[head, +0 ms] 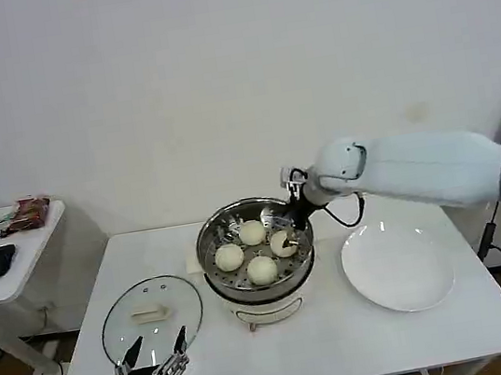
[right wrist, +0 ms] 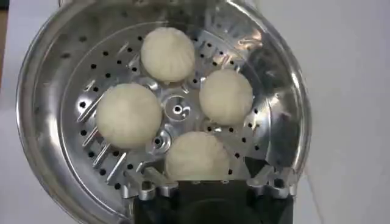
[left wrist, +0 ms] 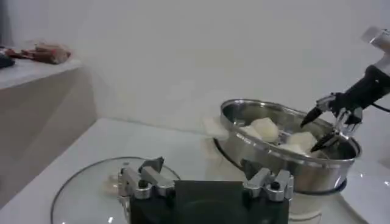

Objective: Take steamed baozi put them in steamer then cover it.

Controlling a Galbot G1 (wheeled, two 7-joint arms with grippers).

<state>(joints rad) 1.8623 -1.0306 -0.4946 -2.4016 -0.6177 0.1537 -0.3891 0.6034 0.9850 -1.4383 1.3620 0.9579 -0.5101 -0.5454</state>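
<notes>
— Where's my right gripper?
— Over the steamer, claw released, nothing in it. All four baozi sit on the perforated tray.
— And the left?
— My left gripper hovers spread just beside the glass cover, which lies flat on the white table.

Bright, even light from overhead; glare on the steamer, soft shadows beneath, wrist views slightly hazy.
</notes>
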